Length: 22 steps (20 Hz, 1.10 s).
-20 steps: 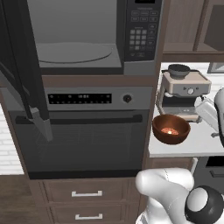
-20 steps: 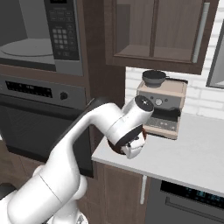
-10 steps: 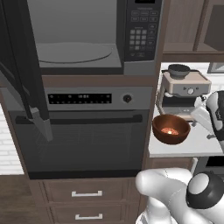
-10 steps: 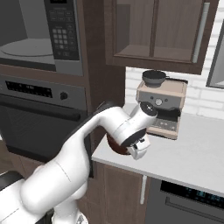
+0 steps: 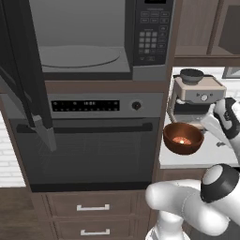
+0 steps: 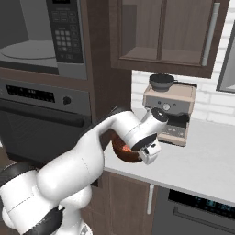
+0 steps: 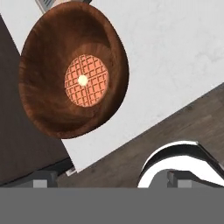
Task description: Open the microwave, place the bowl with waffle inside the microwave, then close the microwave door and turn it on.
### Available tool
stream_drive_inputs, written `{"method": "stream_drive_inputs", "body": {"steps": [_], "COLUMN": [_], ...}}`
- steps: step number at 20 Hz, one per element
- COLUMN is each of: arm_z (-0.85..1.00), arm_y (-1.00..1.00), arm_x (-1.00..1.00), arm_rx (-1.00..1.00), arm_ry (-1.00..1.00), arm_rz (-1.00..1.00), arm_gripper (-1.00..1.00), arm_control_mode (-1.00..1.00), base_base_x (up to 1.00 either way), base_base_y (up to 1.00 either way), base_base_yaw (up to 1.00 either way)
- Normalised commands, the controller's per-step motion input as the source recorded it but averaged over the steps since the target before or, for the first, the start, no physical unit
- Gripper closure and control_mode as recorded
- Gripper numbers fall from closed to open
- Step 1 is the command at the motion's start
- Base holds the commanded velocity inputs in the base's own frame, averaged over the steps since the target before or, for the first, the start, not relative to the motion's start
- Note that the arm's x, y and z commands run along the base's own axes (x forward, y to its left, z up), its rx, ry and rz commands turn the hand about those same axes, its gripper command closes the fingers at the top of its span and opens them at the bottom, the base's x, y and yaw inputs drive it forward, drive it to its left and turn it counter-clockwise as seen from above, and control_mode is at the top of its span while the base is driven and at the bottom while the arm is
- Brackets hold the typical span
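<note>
The bowl [image 5: 183, 138] looks like turned wood: stiff, fairly light, unlikely to break, but smooth and curved, so it could slip or tip in a poor pinch. My judgement is that the rim is the place to hold it, one finger inside the wall and one outside, on the side clear of the waffle [image 7: 85, 80]. It is round, deep and reddish-brown, and the waffle is a small orange-tan disc with a grid pattern lying flat at its bottom. It stands at the left front corner of the white counter [image 6: 202, 160], just before the coffee machine [image 6: 168, 108]. The gripper [image 6: 150, 152] hangs above it, fingers spread wide and holding nothing. The microwave [image 5: 101, 37] stands open, its door [image 5: 26, 89] swung out left.
</note>
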Motion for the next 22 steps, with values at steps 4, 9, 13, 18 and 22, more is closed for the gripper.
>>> {"method": "stream_drive_inputs", "body": {"steps": [4,9,13,18,22], "arm_z": [-0.25,-0.24,-0.32,-0.36,-0.25], "arm_y": [-0.07,-0.04,-0.06,-0.12,-0.09], "arm_x": [0.32,0.33,0.28,0.27,0.26], "arm_rx": [0.0,0.0,0.0,-0.01,0.0], "arm_ry": [0.0,0.0,0.0,0.0,0.0], "arm_rz": [0.01,0.03,0.03,0.03,0.01], "arm_gripper": [-1.0,-1.0,-1.0,-1.0,-1.0], "arm_control_mode": [-1.0,-1.0,-1.0,-1.0,-1.0], "base_base_x": [0.0,0.0,0.0,0.0,0.0], "base_base_y": [0.0,0.0,0.0,0.0,0.0], "base_base_yaw": [0.0,0.0,0.0,0.0,0.0]}}
